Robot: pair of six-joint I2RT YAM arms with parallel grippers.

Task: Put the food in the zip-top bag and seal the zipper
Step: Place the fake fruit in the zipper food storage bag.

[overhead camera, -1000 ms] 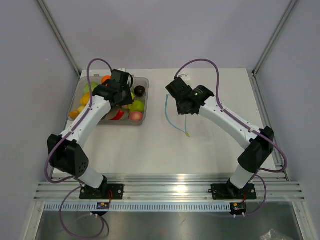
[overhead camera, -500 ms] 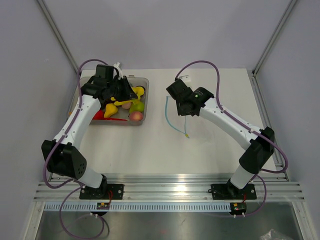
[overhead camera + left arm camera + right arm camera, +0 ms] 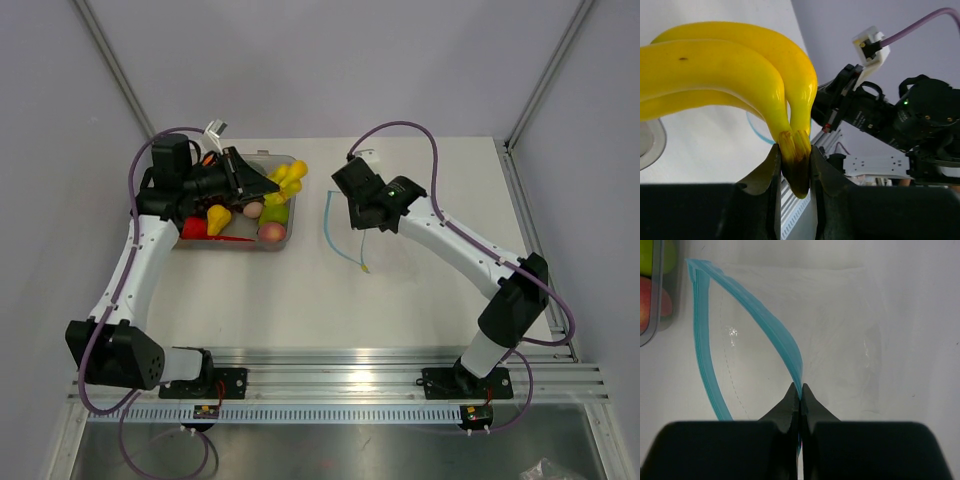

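Banana bunch (image 3: 730,75) is gripped at its stem end by the left claw (image 3: 795,165), whose jaws are closed on the dark stalk. In the overhead view the bunch is carried in the air over the right rim of the clear tray (image 3: 240,248). A pink peach (image 3: 271,232), a green fruit (image 3: 277,212) and a red piece (image 3: 200,228) lie in that tray.

The zip-top bag (image 3: 840,340) lies flat on the desk (image 3: 420,300), just to the right of the tray. Its blue-teal zipper (image 3: 705,365) runs roughly near-to-far, and the mouth faces the tray. One lip of the zipper is pinched by the closed right claw (image 3: 800,397) and raised, so the mouth is bowed open.

From the left claw the opening lies to the right, across a narrow strip of bare desk. The bunch points away from the claw towards that side, roughly across the zipper line. A tip-first entry is therefore judged likely to suit. The bowed gap looks narrow for the bunch, so catching on the lip is a risk.
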